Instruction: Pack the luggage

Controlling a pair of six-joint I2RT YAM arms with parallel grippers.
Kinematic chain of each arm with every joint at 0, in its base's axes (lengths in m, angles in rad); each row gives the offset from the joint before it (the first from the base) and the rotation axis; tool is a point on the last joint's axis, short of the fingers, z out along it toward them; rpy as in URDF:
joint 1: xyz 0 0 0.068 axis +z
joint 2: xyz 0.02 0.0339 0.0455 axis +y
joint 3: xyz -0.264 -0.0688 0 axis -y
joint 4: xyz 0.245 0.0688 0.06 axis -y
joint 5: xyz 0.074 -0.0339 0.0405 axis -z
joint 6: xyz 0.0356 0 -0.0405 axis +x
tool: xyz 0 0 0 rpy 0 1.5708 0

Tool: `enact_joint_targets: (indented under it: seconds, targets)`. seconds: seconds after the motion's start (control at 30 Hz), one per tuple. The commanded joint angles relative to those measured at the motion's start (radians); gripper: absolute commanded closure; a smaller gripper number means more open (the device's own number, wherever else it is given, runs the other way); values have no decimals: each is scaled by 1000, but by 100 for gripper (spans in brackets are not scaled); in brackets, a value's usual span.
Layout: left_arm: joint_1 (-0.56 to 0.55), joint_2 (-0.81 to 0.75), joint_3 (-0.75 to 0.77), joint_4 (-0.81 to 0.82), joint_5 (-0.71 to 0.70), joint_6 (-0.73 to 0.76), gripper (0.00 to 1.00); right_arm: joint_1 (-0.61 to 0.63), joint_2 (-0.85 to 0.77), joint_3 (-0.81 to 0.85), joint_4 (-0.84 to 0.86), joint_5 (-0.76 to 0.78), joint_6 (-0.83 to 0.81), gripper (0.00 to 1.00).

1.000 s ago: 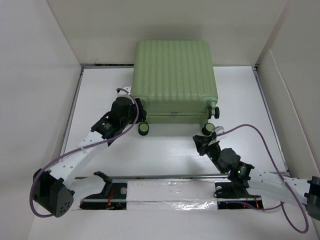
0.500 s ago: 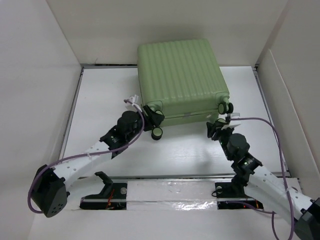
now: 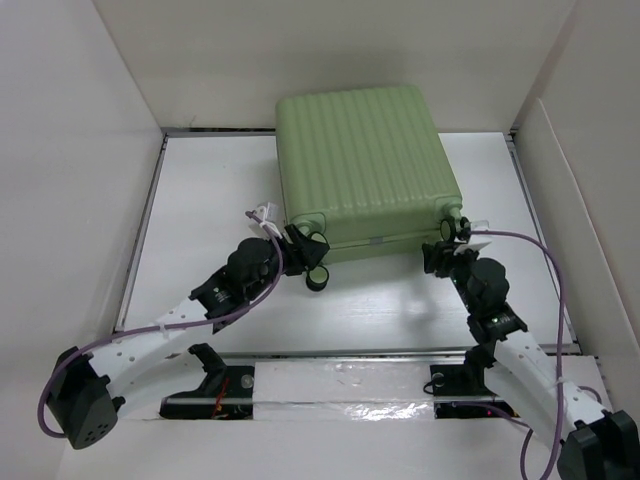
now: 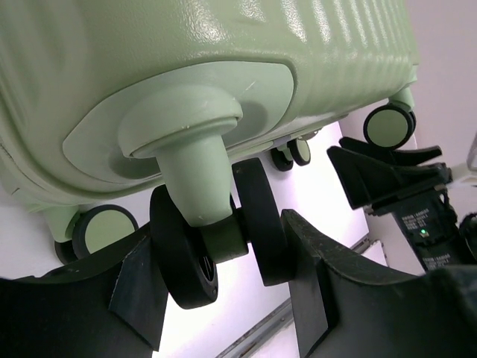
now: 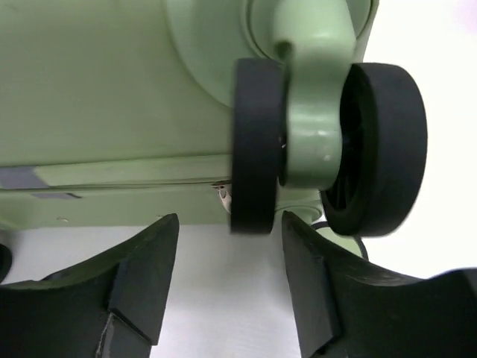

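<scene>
Top external has the large light-green ribbed hard-shell suitcase [image 3: 365, 160] somewhere new, the first observer says. "A second ago it lay square to the arms. Now it has swung, its near-right corner further back, and the whole shell has shifted toward the robot's right on the white table [image 3: 200, 190]."

"Closed, though?" the second asks.

"Closed, lying at the back of the table, its wheeled end facing the arms. Left wrist shows why it turned: the left gripper [image 3: 299, 240] is clamped on the black twin caster wheel [image 4: 261, 224] at the near-left corner, with a finger against each disc."

"And the right gripper [image 3: 445, 252]?"

"It has moved toward the other corner, but it is released. Right wrist shows its fingers spread with nothing between them, and the near-right caster [image 5: 380, 149] just beyond the tips."

"What does that mean for the packing?"

"Probably only repositioning so far. The shell is not yet opened, so the packing proper looks not begun."
</scene>
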Motion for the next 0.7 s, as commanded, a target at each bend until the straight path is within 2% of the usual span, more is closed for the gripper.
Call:
enact_joint_targets:
  seconds: [0.0, 0.03, 0.13, 0.33, 0.4, 0.47, 0.67]
  targets:
    - [-39, -107, 24, 296, 151, 99, 100, -69, 21, 4, 70, -166, -57, 34]
    - [-39, -108, 16, 305, 162, 97, 100, -83, 59, 13, 73, -255, -70, 34]
    - [-39, -93, 6, 328, 185, 87, 100, -94, 92, 18, 96, -367, -93, 38]
    - [-39, -61, -1, 347, 219, 84, 100, -94, 118, -50, 248, -274, -79, 43]
    - [-39, -53, -1, 347, 222, 82, 100, -94, 174, -19, 237, -283, -99, 44]
    - [-39, -51, -7, 355, 223, 77, 100, -94, 228, -16, 315, -288, -97, 49]
    - [-39, -44, -4, 353, 232, 70, 100, -94, 342, 7, 442, -262, -110, 54]
